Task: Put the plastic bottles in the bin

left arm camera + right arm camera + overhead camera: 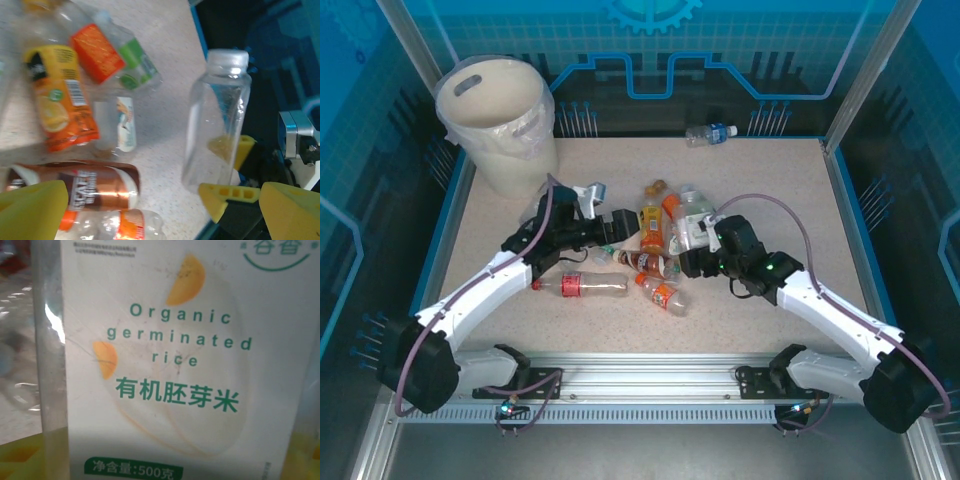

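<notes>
**Top external view.**
- Bin (495,115): cream-white, lined with a clear bag, stood at the far left corner of the bench (790,200).
- Plastic bottles (655,250): a loose cluster laid at mid-bench, all outside the bin. Noted in it are an orange-labelled bottle (652,228), a brown-labelled bottle (648,263) and a red-labelled bottle (582,285), the last lying nearest the left arm.
- A blue-capped bottle (710,133) is set well apart at the far edge.
- Left gripper (623,228): placed at the cluster's left side.
- Right gripper (688,238): placed at the cluster's right side, against a white-labelled bottle (693,234).

**Left wrist view.**
- The left gripper's yellow fingers (30,210) are seen spread wide, with nothing held between them.
- The brown-labelled bottle is lying just beside the left-hand finger.
- The orange-labelled bottle and a green-labelled bottle (135,65) are laid farther off.
- A white-capped clear bottle (217,120) is stood roughly upright.
- The right gripper's yellow fingers (225,195) are set at its lower part, one in front of it and one seen through its wall.

**Right wrist view.**
- The white-labelled bottle is seen very close, its label printed "Organic germinated rice".
- Yellow fingers are glimpsed at both lower corners.
- Whether they are pressed onto the bottle cannot be told.
</notes>
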`<state>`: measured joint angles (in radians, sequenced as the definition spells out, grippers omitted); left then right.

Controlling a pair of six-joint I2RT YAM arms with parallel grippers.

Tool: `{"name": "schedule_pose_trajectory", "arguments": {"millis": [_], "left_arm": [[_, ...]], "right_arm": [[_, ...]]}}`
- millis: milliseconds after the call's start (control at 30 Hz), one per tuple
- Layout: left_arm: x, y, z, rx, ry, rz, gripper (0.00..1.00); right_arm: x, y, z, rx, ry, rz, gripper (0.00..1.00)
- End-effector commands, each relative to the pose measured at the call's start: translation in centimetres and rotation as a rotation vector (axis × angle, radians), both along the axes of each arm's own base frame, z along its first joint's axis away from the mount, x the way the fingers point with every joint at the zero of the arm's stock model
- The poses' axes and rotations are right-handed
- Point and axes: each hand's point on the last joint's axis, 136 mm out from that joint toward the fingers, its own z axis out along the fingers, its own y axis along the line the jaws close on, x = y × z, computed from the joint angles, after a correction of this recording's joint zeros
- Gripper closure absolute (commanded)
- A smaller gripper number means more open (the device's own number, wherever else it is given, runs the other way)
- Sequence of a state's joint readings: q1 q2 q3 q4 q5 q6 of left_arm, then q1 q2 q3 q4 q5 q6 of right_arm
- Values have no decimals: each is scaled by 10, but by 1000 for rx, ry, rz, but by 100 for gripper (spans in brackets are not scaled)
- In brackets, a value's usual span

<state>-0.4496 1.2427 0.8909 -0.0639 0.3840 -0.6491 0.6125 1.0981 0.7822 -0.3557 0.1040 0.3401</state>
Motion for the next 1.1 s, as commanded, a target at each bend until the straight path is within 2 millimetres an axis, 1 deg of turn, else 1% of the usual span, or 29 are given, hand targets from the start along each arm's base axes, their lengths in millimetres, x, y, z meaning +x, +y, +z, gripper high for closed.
{"name": "schedule_pose_trajectory", "arguments": {"millis": [0, 100, 167, 267, 300, 400, 567, 633, 733, 867, 967, 1067], "left_arm": [[1, -24, 24, -70, -47, -69, 1], [-1, -35, 26, -88, -45, -100, 1], [-5, -44, 31, -111, -72, -142, 1], [-8, -50, 34, -121, -101, -160, 1], [-7, -50, 34, -120, -106, -148, 1], [2, -42, 29, -99, -105, -74, 1], [7, -38, 29, -79, -121, -36, 2], [10, -32, 25, -46, -123, 1, 6], [12, -26, 24, -18, -134, 33, 21], [10, -27, 27, -23, -156, 17, 39], [11, -28, 27, -24, -162, 13, 46], [13, -27, 29, -26, -174, 26, 47]], "right_arm": [[2, 42, 41, 106, -120, 155, 42], [-2, 62, 50, 129, -136, 226, 42], [-4, 72, 52, 141, -135, 255, 42], [-8, 82, 53, 167, -129, 289, 42], [-7, 88, 66, 190, -150, 302, 42], [-10, 97, 69, 211, -137, 336, 42], [-16, 109, 68, 226, -93, 389, 41], [-17, 112, 68, 227, -81, 404, 40], [-18, 114, 67, 220, -67, 413, 39], [-22, 119, 67, 234, -46, 440, 35], [-24, 122, 67, 244, -31, 460, 29], [-23, 122, 67, 241, -33, 459, 20]]}}
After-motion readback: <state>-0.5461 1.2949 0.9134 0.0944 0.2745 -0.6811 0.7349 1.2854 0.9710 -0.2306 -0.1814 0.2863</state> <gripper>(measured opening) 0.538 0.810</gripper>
